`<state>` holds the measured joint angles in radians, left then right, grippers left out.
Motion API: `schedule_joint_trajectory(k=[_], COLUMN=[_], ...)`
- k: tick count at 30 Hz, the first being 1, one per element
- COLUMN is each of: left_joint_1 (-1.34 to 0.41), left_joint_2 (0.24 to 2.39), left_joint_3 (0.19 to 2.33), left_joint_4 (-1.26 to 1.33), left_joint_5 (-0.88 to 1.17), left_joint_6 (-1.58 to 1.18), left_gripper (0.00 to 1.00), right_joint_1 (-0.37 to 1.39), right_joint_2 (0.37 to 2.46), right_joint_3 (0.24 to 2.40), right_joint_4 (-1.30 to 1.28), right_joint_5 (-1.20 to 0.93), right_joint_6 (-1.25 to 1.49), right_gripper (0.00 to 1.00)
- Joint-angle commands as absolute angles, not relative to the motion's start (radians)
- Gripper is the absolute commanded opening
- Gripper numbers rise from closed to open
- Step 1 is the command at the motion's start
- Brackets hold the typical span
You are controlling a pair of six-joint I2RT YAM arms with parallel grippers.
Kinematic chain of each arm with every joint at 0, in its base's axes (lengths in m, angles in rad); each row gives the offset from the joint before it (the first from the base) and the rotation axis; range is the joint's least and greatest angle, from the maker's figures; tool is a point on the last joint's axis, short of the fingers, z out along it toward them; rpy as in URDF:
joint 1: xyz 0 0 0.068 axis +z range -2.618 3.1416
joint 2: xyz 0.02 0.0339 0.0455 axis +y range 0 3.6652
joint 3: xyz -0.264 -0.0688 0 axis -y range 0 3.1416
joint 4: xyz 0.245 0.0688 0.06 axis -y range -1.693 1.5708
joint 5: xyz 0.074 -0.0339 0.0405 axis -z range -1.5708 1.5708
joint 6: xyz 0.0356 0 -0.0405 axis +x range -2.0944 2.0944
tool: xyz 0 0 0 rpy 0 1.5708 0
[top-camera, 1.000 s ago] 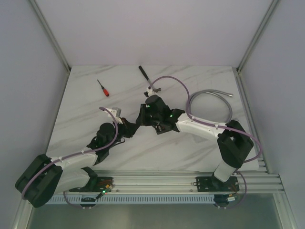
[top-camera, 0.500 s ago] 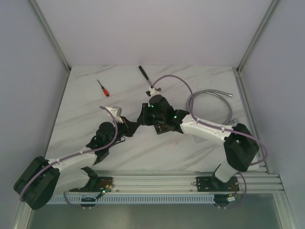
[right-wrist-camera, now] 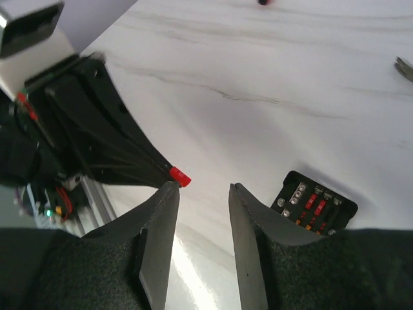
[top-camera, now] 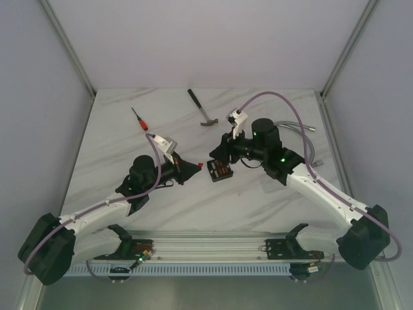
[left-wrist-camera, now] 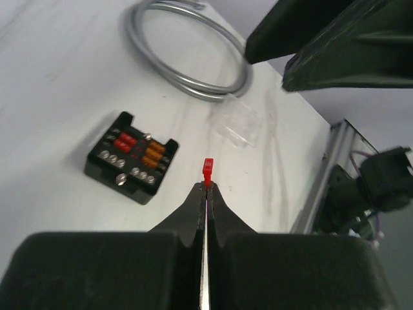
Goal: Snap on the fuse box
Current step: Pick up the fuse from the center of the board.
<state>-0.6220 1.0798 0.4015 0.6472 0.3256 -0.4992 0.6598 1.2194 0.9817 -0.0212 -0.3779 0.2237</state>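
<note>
Now the fuse box [top-camera: 220,172] lies newly uncovered.

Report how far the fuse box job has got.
Done: the fuse box sits on the table with red and orange fuses seated. In hand: the left gripper pinches a small red piece; the right gripper hangs open, empty. Left: the box is uncovered; what looks like a clear cover lies apart beside it.
</note>
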Motion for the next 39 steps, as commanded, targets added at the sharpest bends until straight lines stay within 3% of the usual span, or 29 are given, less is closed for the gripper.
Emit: schedule_joint_trajectory(k=[1,9,16,26,39], left_joint_1=[-0.621,-0.631,-0.661,-0.669,-0.669], left_joint_2=[1.078,1.108,1.129,1.129,1.130], left_joint_3=[0.470,0.528,0.556,0.558,0.554], left_joint_4=[0.620,0.637,0.615,0.613,0.659], left_joint_5=[0.539,0.692,0.749,0.753,0.752], left_joint_6=[-0.425,-0.420,-0.395,-0.394,-0.427], left_gripper=[0.00,0.00,0.00,0.00,0.00], right_joint_1=[0.626,0.619,0.618,0.614,0.614], right_joint_2=[1.180,1.199,1.219,1.215,1.239], right_joint_3=[0.963,0.992,0.999,0.993,0.992], right_joint_4=[-0.069,-0.162,-0.173,-0.184,-0.225], right_joint_5=[-0.672,-0.857,-0.892,-0.951,-1.023], right_joint_6=[0.015,-0.122,-0.152,-0.177,-0.225], right_gripper=[0.44,0.44,0.40,0.21,0.12])
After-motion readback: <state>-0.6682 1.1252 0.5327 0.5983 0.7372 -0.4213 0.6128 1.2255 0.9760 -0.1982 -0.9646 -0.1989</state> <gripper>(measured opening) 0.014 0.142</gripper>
